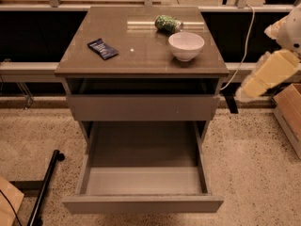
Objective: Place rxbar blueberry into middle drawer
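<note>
Step in hand: the reach has just begun; nothing is held, so picking up the bar comes first
Blueberry bar (102,49): lies flat on the left part of the tabletop (141,58), turned at an angle, well apart from the other things
Middle drawer (143,181): pulled far out at the foot of the cabinet, its pale floor bare and open from above
Upper drawer (141,107): its front stands only a little out, just above the open one
Bowl (186,45): upright on the right side of the tabletop
Can (168,23): lying on its side just behind the bowl
Gripper (230,102): hangs off the right side of the cabinet, above tabletop level, far from the bar
Gripper state: apart
Arm (270,72): comes in from the right edge, sloping down towards the cabinet
Next move calls for: staying above the tabletop edge, crossing leftwards past bowl and can without knocking them, and coming down over the bar along its narrow width
Likely trouble: the wrapper is thin and flat, so a grip may slide it across the glossy top
</note>
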`<state>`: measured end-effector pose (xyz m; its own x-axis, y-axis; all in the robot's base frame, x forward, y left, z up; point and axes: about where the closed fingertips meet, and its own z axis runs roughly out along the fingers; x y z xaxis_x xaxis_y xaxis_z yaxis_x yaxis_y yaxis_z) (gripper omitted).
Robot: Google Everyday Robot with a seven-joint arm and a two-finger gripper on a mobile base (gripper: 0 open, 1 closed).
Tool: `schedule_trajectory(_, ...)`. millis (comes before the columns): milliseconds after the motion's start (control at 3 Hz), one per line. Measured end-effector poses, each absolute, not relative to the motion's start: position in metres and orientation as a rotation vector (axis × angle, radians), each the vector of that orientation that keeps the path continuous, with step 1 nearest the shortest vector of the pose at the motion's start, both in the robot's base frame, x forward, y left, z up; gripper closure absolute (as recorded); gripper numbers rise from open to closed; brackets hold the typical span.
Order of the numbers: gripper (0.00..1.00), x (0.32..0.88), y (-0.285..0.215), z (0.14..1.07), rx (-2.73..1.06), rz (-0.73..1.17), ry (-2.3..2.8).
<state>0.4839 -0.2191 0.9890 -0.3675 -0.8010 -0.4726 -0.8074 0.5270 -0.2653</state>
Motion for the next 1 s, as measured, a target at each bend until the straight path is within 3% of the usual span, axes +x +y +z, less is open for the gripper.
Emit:
schedule_trajectory(333, 0.00, 0.531, -0.217, 1.000, -1.111, 0.100, 2.146)
schedule_trajectory(1000, 0.00, 0.614, -0.174, 1.010, -1.104, 0.217, 2.053)
